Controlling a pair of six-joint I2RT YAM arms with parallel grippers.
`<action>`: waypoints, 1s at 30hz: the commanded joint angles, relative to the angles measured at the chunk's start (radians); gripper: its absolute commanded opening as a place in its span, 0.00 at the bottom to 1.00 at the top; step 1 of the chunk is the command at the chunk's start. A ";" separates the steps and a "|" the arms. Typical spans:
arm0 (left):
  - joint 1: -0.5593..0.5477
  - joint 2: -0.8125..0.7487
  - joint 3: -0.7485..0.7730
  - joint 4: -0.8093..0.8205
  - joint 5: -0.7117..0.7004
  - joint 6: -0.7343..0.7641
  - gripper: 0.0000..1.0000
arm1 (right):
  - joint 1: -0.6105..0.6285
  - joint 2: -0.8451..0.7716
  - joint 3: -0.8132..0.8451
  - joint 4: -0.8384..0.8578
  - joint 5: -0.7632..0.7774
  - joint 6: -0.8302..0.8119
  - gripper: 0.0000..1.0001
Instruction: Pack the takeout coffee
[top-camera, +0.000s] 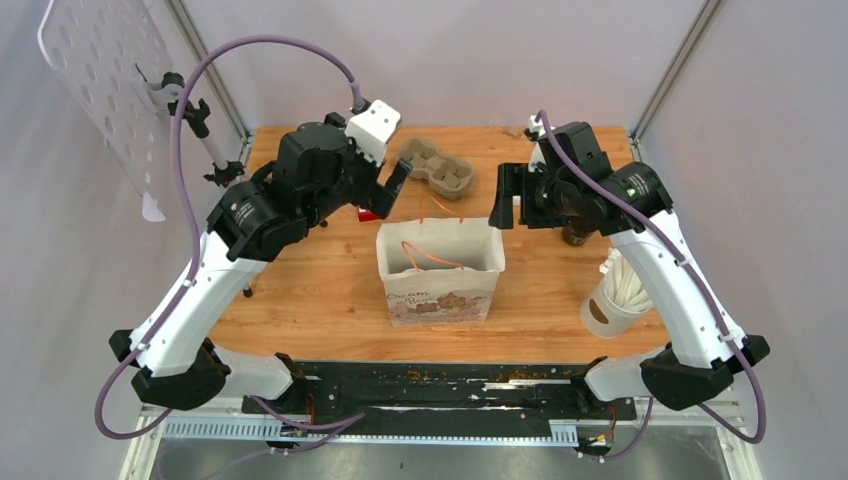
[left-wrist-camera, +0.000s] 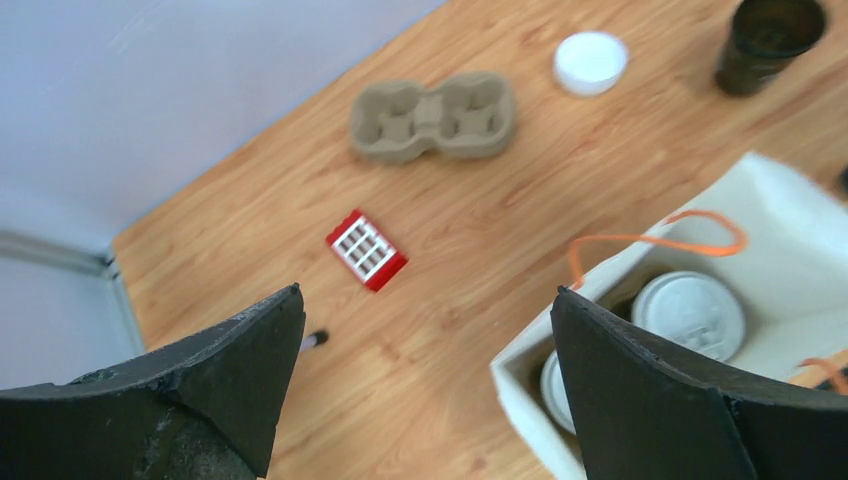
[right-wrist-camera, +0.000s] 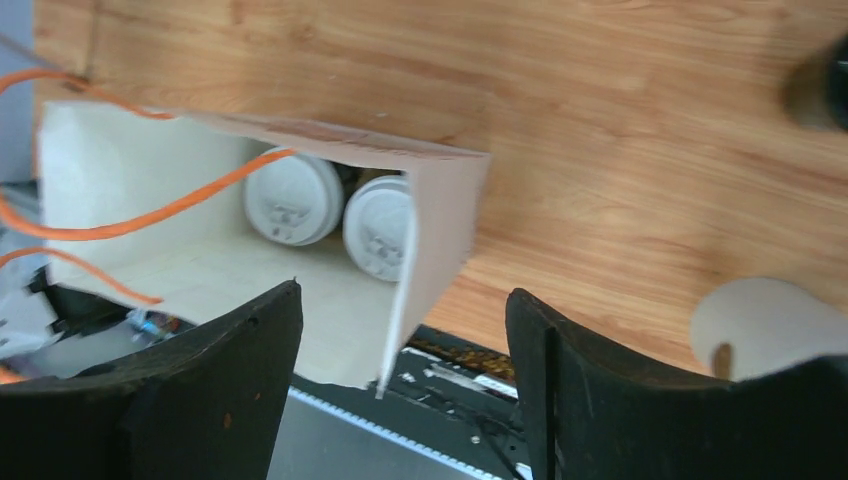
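both empty, jaws spread wide: left gripper (left-wrist-camera: 425, 325) hovers left of bag (top-camera: 440, 295), right gripper (right-wrist-camera: 403, 305) over its right wall. two lidded cups (right-wrist-camera: 293, 197) sit inside, touching. dark cup (left-wrist-camera: 768, 40) on table, lidless, white lid (left-wrist-camera: 590, 62) nearby. my guess: cap it, carry upright, dodge orange handles (left-wrist-camera: 650, 240).

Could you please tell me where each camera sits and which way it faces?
Top external: above, behind, looking down on the table; left arm and right arm show.
Left wrist: on the left arm, facing down over the pulp tray and bag; open left gripper shows.
Right wrist: on the right arm, facing down into the bag; open right gripper shows.
Shared: both wrist views see lidded takeout cups.
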 joint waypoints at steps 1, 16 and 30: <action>0.000 -0.070 -0.094 -0.049 -0.192 -0.025 1.00 | -0.023 -0.095 -0.014 -0.081 0.270 -0.033 0.77; 0.002 -0.395 -0.562 0.085 -0.456 -0.160 1.00 | -0.105 -0.264 -0.316 -0.283 0.431 0.122 0.92; 0.003 -0.559 -0.718 0.212 -0.399 -0.136 1.00 | -0.204 -0.291 -0.530 -0.078 0.539 -0.048 0.41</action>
